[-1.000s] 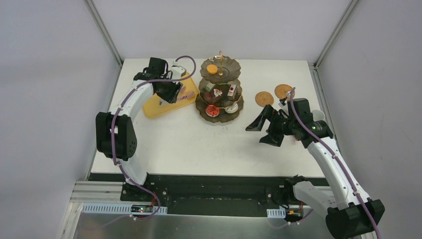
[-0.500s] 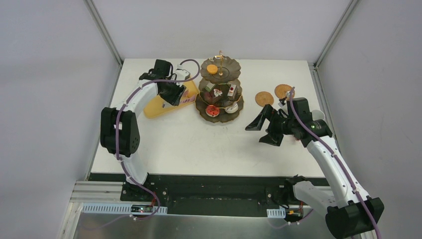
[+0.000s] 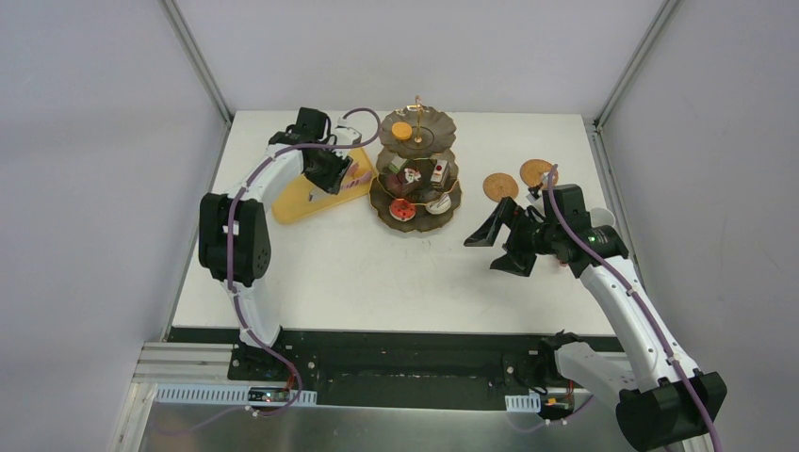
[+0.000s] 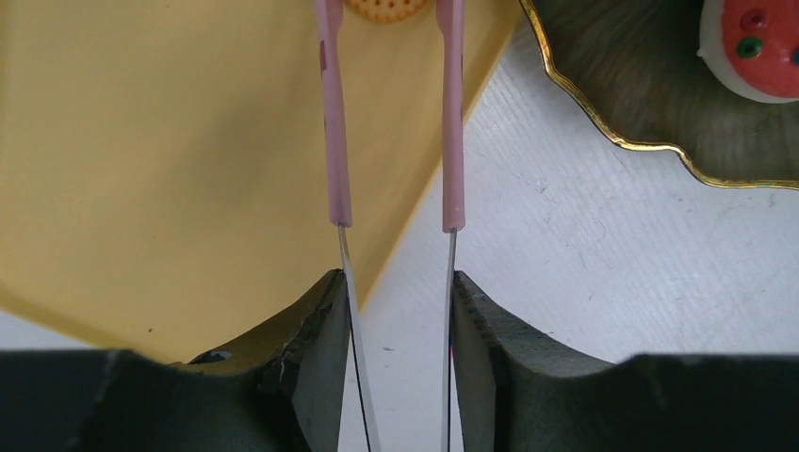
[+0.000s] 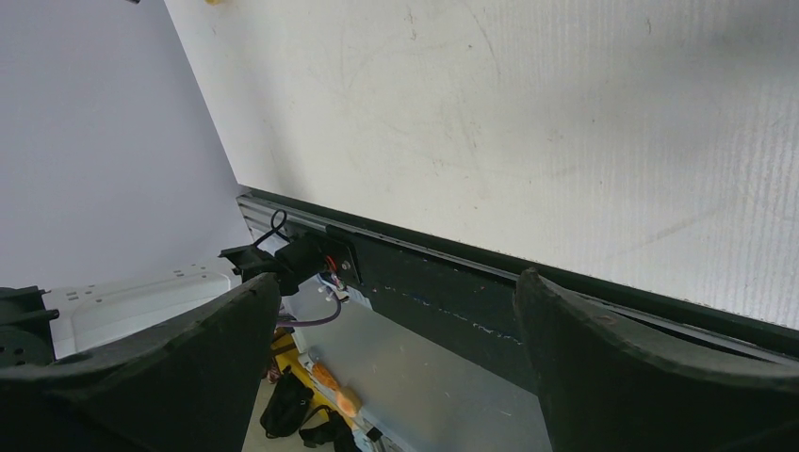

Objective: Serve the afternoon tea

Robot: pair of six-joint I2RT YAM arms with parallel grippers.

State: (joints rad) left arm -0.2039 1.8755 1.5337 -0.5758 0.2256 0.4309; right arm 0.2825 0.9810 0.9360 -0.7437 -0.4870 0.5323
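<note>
Left end effector (image 4: 398, 294): closed on pink tongs (image 4: 453, 141), orange cookie (image 4: 388, 8) between their arms, over yellow tray (image 4: 170, 141) | Step: you appear to be fetching a cookie; next, pinch it firmly and carry it to the three-tier stand (image 4: 603, 75) beside the tray | Right end effector (image 3: 497, 247): spread wide, empty, above bench (image 3: 358, 273) | Writing: none legible.

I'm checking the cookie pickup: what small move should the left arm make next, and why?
Probably squeeze the left tool a little tighter: the pink tongs it holds straddle the orange cookie on the yellow tray, apparently not yet pinching it.
</note>
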